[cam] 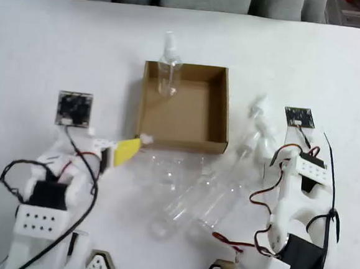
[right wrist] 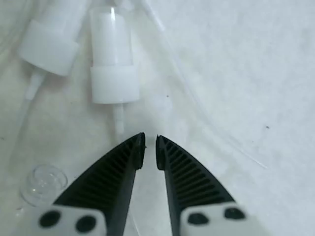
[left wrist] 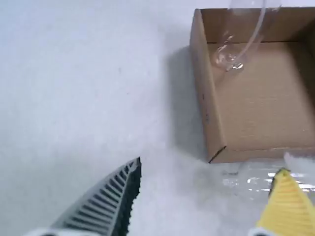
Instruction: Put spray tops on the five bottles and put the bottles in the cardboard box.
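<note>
A cardboard box (cam: 181, 129) sits mid-table, and one capped clear bottle (cam: 169, 68) stands in its far left corner, also visible as bottle (left wrist: 242, 37) inside box (left wrist: 206, 113). Several uncapped clear bottles (cam: 191, 194) lie in front of the box. White spray tops (cam: 260, 119) lie to the box's right. My left gripper (left wrist: 206, 184) is open at the box's near left corner, its yellow finger (left wrist: 288, 206) beside a lying bottle (left wrist: 253, 177). My right gripper (right wrist: 150, 147) is nearly shut and empty, just behind a spray top (right wrist: 114, 64) and its thin dip tube (right wrist: 119, 123).
A second spray top (right wrist: 51, 42) lies beside the first, and a clear bottle neck (right wrist: 44, 184) sits close to the right fingers. Two small black boards (cam: 75, 107) (cam: 299, 117) sit on my arms either side of the box. Red and black cables trail over the right arm (cam: 295, 181).
</note>
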`<state>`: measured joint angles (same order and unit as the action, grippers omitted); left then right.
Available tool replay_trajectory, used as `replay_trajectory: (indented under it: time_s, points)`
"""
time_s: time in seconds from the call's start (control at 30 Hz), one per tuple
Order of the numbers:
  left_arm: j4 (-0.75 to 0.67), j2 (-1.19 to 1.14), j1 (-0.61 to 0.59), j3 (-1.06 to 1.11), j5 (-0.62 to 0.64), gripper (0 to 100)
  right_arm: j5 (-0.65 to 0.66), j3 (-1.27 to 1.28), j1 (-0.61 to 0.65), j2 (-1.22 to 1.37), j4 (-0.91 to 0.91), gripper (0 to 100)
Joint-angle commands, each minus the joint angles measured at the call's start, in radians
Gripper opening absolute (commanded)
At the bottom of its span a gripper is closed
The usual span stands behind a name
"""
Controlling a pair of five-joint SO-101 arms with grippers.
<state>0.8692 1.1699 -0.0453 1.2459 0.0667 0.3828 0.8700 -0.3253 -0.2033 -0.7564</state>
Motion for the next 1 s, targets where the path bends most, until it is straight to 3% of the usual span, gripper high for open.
replay_trajectory:
  time_s: [0.0, 0.13, 0.17, 0.27, 0.5, 0.6, 0.7, 0.87, 0.97]
  points:
    - [0.008, 0.091, -0.108, 0.044, 0.003, 27, 0.005, -0.005, 0.007, -0.007, 0.01, 1.7]
    - [-0.002, 0.157, -0.211, 0.106, 0.002, 3, 0.005, -0.005, 0.007, -0.007, 0.01, 1.7]
    - [-0.017, 0.171, -0.239, 0.127, 0.002, 1, 0.005, -0.005, 0.007, -0.007, 0.01, 1.7]
    - [-0.097, 0.214, -0.306, 0.222, 0.002, 7, 0.005, -0.005, 0.004, -0.007, 0.01, 1.7]
    - [-0.23, 0.318, -0.415, 0.42, 0.0, 8, 0.003, -0.003, -0.005, -0.016, 0.008, 1.7]
    - [-0.224, 0.371, -0.417, 0.454, -0.118, 8, -0.028, -0.023, -0.002, -0.021, -0.035, 1.7]
    - [-0.198, 0.392, -0.417, 0.453, -0.227, 8, -0.037, -0.06, -0.002, -0.077, -0.142, 1.7]
    - [-0.187, 0.39, -0.421, 0.453, -0.167, 8, -0.026, -0.124, 0.03, -0.3, -0.412, 1.6]
    - [-0.126, 0.39, -0.423, 0.43, -0.138, 8, 0.063, -0.15, 0.12, -0.452, -0.584, 1.6]
